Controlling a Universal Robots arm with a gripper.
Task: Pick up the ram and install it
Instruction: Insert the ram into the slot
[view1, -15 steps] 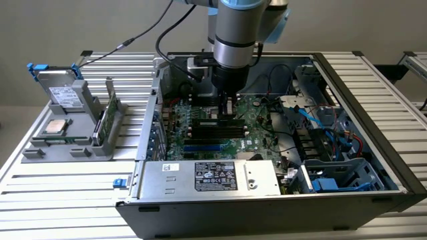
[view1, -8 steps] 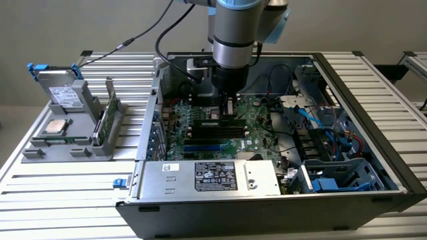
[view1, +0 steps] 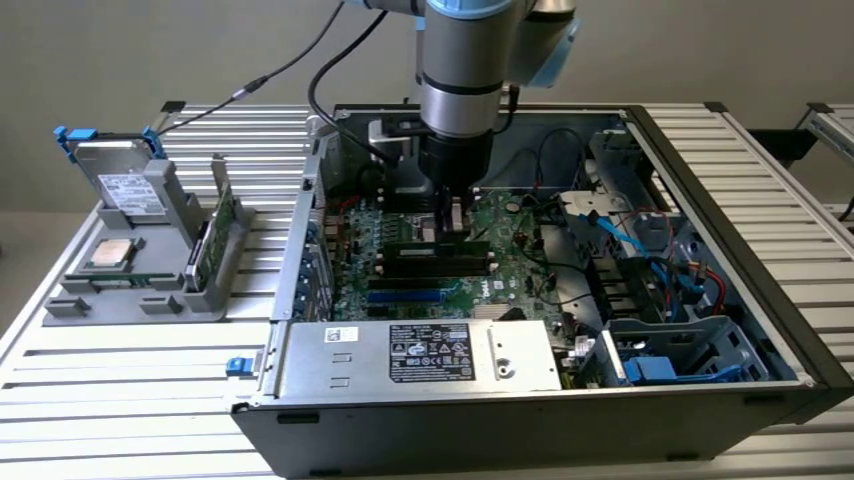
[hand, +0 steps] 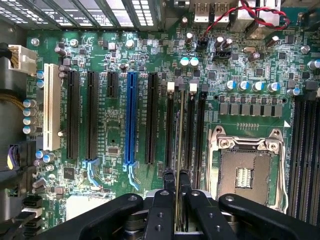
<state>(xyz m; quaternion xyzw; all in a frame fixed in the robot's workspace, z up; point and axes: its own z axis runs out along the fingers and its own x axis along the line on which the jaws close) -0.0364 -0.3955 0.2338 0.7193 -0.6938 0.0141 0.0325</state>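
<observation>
Ram (hand: 178, 135): one, clamped in tool (hand: 176, 174) over motherboard (hand: 112, 172).

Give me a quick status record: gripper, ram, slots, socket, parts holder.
gripper: shut on the ram, low over the motherboard
ram: edge-on between the fingers, in line with the black memory slots
seated: cannot tell
processor socket: beside those slots, no chip in it
parts holder: outside the case, exterior view's left, with processor chip and wider green card
</observation>
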